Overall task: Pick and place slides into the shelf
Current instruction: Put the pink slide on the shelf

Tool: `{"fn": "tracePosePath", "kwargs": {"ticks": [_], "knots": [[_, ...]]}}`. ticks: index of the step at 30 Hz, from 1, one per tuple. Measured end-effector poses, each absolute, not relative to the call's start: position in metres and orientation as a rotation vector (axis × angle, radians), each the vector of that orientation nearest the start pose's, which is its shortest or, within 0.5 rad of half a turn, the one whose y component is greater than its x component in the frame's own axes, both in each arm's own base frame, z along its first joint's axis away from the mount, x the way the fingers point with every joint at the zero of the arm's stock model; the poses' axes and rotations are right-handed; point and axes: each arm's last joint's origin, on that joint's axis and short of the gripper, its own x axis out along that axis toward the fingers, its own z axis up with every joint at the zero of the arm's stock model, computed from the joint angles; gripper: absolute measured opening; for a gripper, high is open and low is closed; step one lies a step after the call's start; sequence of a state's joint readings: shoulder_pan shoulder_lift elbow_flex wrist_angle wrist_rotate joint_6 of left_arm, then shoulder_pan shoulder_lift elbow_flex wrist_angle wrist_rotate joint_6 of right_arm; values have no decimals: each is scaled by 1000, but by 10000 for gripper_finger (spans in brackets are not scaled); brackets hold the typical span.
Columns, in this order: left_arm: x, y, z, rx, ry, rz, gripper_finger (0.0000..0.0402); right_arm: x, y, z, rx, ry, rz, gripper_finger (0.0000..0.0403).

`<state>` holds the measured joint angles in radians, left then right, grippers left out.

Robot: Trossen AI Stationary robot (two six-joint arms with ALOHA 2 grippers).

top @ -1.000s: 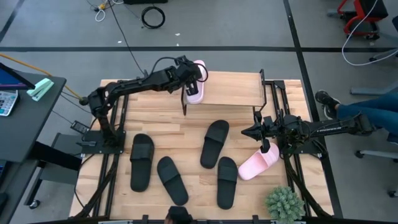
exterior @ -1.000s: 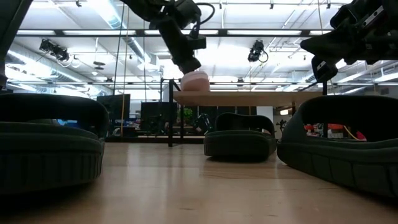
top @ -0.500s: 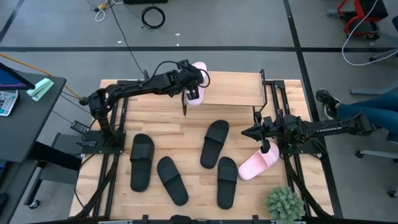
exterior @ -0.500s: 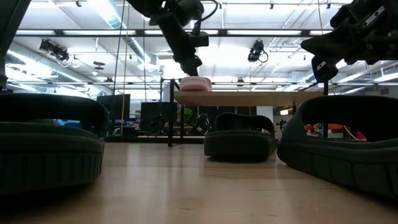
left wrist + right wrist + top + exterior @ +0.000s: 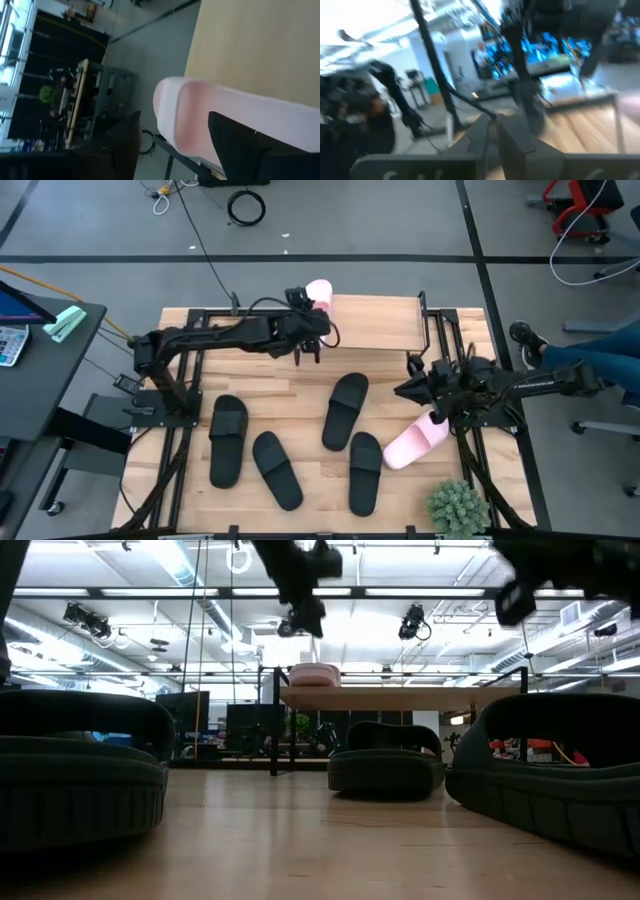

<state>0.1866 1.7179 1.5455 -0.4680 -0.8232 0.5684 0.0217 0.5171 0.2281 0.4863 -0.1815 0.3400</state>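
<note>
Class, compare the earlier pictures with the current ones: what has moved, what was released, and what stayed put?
The left tool has let go of the pink slide, now resting on the shelf, and has drawn back toward the table's middle. The right tool shifted slightly beside the other pink slide. The four black slides have not moved.

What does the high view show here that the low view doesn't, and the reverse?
Only the high view shows the second pink slide lying on the table under the right gripper, the four black slides together, and the potted plant. Only the low view shows the ceiling lights and room behind. Both show the pink slide resting on the shelf, with the left gripper clear of it.
</note>
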Motion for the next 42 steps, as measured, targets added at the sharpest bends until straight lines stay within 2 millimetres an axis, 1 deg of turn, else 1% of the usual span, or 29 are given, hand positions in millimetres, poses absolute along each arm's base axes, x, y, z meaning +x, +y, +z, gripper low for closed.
{"fn": "tracePosePath", "kwargs": {"ticks": [2, 5, 8, 11, 14, 16, 19, 22, 23, 25, 27, 29, 31, 34, 37, 42], "knots": [[363, 81, 342, 708, 864, 766, 228, 144, 15, 262, 311, -158, 282, 50], [347, 69, 361, 707, 833, 759, 221, 165, 30, 282, 288, -35, 283, 61], [326, 62, 379, 660, 797, 776, 218, 195, 51, 284, 269, 198, 199, 68], [304, 58, 393, 595, 774, 798, 218, 222, 73, 278, 265, 454, 187, 69], [284, 56, 402, 530, 770, 818, 219, 241, 91, 279, 321, 668, 144, 69], [275, 55, 405, 497, 770, 830, 217, 249, 98, 277, 383, 822, 60, 69], [265, 54, 404, 455, 798, 838, 212, 252, 105, 270, 522, 1084, -146, 69], [259, 53, 398, 426, 857, 843, 206, 244, 109, 265, 660, 1355, -418, 69], [257, 53, 396, 421, 879, 843, 204, 241, 110, 261, 685, 1436, -521, 69], [255, 53, 392, 409, 918, 848, 201, 235, 110, 254, 703, 1547, -711, 69], [254, 52, 389, 394, 944, 854, 198, 230, 110, 245, 693, 1631, -841, 69], [255, 53, 387, 374, 942, 865, 196, 231, 111, 232, 682, 1706, -879, 69], [255, 53, 384, 367, 948, 869, 195, 235, 112, 219, 670, 1750, -866, 69], [255, 53, 383, 361, 948, 872, 195, 238, 112, 208, 625, 1805, -865, 69], [257, 53, 382, 362, 951, 871, 196, 241, 109, 204, 591, 1809, -867, 69], [257, 53, 382, 362, 951, 871, 191, 240, 104, 205, 542, 1779, -910, 71]]}}
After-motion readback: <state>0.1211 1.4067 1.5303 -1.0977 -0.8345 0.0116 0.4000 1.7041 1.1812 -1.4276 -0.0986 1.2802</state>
